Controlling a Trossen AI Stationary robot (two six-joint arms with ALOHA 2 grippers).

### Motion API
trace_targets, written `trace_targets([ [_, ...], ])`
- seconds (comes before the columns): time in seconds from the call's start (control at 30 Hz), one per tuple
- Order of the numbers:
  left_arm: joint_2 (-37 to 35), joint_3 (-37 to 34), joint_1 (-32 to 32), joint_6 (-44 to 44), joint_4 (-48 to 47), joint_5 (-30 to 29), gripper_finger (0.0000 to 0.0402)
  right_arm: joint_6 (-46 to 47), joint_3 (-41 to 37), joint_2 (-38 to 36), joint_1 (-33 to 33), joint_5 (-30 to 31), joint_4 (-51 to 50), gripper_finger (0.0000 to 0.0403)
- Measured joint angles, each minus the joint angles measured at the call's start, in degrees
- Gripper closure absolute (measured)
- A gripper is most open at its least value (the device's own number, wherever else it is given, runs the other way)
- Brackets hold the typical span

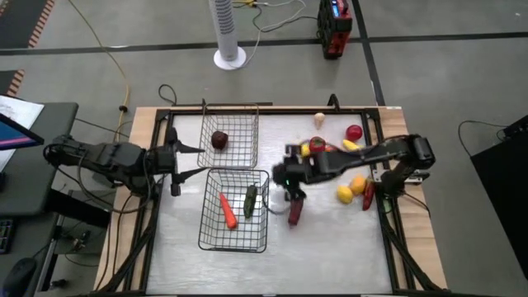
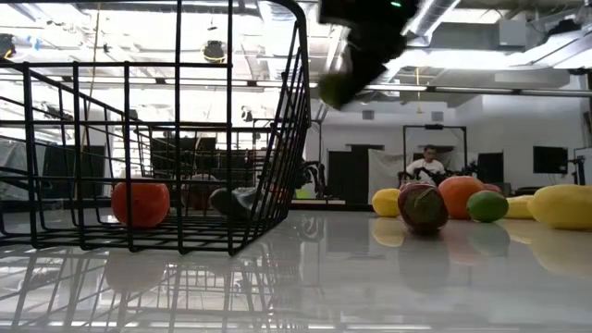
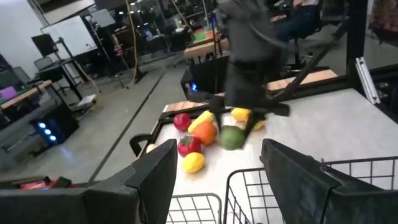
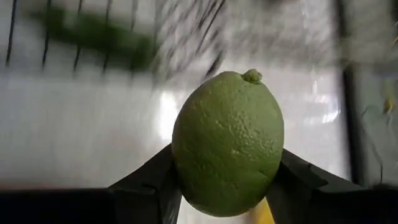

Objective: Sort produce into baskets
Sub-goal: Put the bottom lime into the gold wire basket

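Your right gripper [image 4: 227,186] is clamped on a green lime [image 4: 227,143], one dark finger pressed to each side of it, stem nub pointing away from the wrist. From above, that gripper [image 1: 285,175] sits near the middle of the table [image 1: 330,247], just off the 3 o'clock side of the two baskets, and the lime itself is hidden under the arm. In the low view the lime [image 2: 335,89] hangs well above the tabletop, beside the basket's rim.

Your left gripper [image 1: 198,160] waits at the table's 9 o'clock edge with its fingers spread apart, nothing between them, pointing at the gap between the baskets.

The far basket [image 1: 247,124], toward 12 o'clock, holds one dark red round piece [image 1: 219,139]. The near basket [image 1: 208,239], toward 6 o'clock, holds a long orange carrot [image 1: 228,210] and a long green piece [image 1: 250,200], lying side by side.

A dark red long piece [image 1: 294,212] lies on the table just at 6 o'clock of your right gripper. The rest of the loose produce sits toward 2 and 3 o'clock: a red round piece [image 1: 354,132], a yellow round piece [image 1: 344,195], an orange piece [image 1: 358,185] touching it.
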Motion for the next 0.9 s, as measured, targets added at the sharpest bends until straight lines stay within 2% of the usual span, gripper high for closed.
trace_targets([
  [0.13, 0.02, -0.02, -0.13, -0.22, -0.29, -0.02, 0.0178, -5.28, 1.68, 0.0, -5.2, -2.01, 13.94, 0.0201],
  [0.2, 0.02, -0.02, -0.13, -0.24, -0.29, -0.05, 0.0178, -6.6, 1.65, 0.01, -7.75, -6.56, 21.26, 0.0198],
  [0.33, 0.04, -0.02, -0.13, -0.41, -0.29, -0.28, 0.0178, -4.15, 1.74, 2.56, -11.91, -19.92, 36.7, 0.0188],
  [0.43, -0.31, -0.03, -0.11, -0.53, -0.25, -0.52, 0.0178, -0.48, 1.7, 6.75, -13.73, -24.05, 46.51, 0.0184],
  [0.53, -0.74, -0.07, -0.11, -0.99, -0.3, -0.57, 0.0178, -0.04, 3.74, 10.8, -15.16, -24.48, 46.84, 0.0177],
  [0.9, -1.4, -0.07, -0.03, -1.27, -1.16, -1.39, 0.0178, -1.15, 16.22, 16.94, -16.81, -25.77, 24.76, 0.0107],
])
